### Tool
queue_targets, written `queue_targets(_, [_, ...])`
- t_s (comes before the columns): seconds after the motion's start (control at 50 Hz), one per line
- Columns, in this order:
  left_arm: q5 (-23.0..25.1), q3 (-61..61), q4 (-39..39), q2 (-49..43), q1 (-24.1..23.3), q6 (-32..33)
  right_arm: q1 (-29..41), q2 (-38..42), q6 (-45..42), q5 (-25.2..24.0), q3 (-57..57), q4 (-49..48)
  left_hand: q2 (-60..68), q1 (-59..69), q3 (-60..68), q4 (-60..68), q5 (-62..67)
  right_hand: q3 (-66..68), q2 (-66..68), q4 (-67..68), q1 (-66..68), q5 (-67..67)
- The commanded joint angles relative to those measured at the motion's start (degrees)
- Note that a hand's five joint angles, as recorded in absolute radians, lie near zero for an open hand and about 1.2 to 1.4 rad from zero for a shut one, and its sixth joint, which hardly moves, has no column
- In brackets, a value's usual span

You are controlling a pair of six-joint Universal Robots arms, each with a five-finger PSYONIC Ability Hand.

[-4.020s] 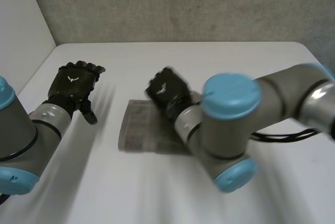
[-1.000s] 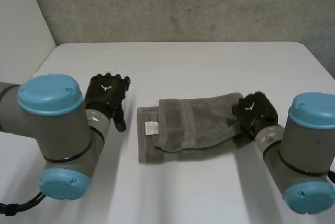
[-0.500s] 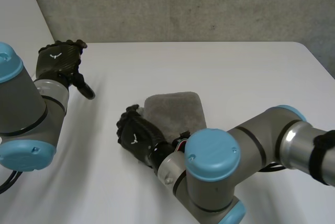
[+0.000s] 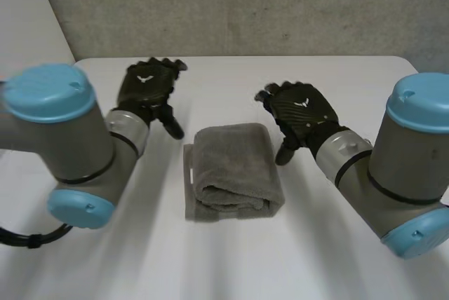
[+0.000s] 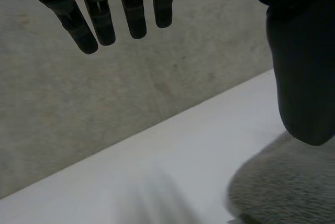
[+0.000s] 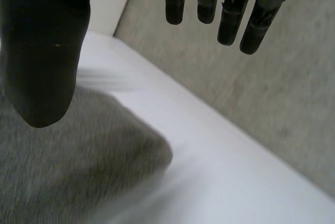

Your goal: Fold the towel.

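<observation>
A grey towel [image 4: 231, 170] lies folded into a thick bundle in the middle of the white table [image 4: 231, 76]. My left hand [image 4: 147, 88] hovers above the table just beyond the towel's far left corner, fingers straight and empty. My right hand [image 4: 300, 114] hangs off the towel's far right corner, also spread and holding nothing. In the left wrist view the fingers [image 5: 104, 20] stretch out with the thumb apart, and a towel [image 5: 285, 185] corner lies below the thumb. In the right wrist view the fingers [image 6: 230, 14] are straight, and the towel [image 6: 68, 156] lies under the thumb.
A grey concrete wall [image 4: 245, 5] runs along the table's far edge. Bare white table surrounds the towel on every side.
My right hand has let go of the towel, opened, and moved away to the towel's far right. The left hand swung in toward the towel. The towel now lies folded over once more.
</observation>
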Motion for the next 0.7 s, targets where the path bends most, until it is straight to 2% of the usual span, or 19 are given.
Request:
queue_targets(0.02, [-0.1, 3.7, -0.4, -6.5, -4.2, -0.1, -1.2, 7.2, 3.7, 0.1, -3.8, 3.8, -2.6, -3.1, -2.3, -3.0, -11.4, -3.6, -3.7, -4.5, -3.0, -3.4])
queue_targets(0.1, [-0.1, 3.7, -0.4, -9.0, -5.9, 0.0, -2.0, 9.1, 6.4, -0.3, -5.9, 6.1, -2.8, -3.2, -2.5, -3.2, -11.6, -3.6, -3.7, -4.5, -3.0, -3.4])
queue_targets(0.2, [0.0, 2.9, -0.5, -10.7, -6.8, 0.3, -2.1, 14.8, 11.7, -5.3, -10.8, 11.3, -2.8, -3.2, -2.5, -3.2, -11.6, -3.6, -3.7, -4.5, -3.0, -3.4])
queue_targets(0.3, [0.2, 0.5, -0.5, -11.6, -6.8, 0.7, -1.5, 18.0, 12.8, -7.1, -13.0, 12.0, -2.8, -3.2, -2.5, -3.2, -11.6, -3.6, -3.7, -4.5, -3.0, -3.4])
queue_targets(0.46, [0.2, -4.0, -0.1, -12.0, -6.6, 1.5, -1.3, 19.5, 12.8, -7.0, -14.5, 11.9, -3.0, -3.4, -2.6, -3.3, -11.8, -3.6, -3.7, -4.5, -3.0, -3.4])
queue_targets(0.6, [0.1, -4.6, -0.1, -11.6, -6.1, 7.6, -1.1, 20.8, 12.4, -6.0, -15.1, 12.3, -3.0, -3.4, -2.6, -3.3, -11.8, -3.6, -3.7, -4.5, -3.0, -3.4])
queue_targets(0.7, [-0.3, -4.4, -0.3, -8.9, -6.1, 7.9, -1.0, 18.9, 12.0, -2.2, -14.2, 12.0, -3.1, -3.6, -2.8, -3.5, -11.9, -3.6, -3.7, -4.5, -3.0, -3.4])
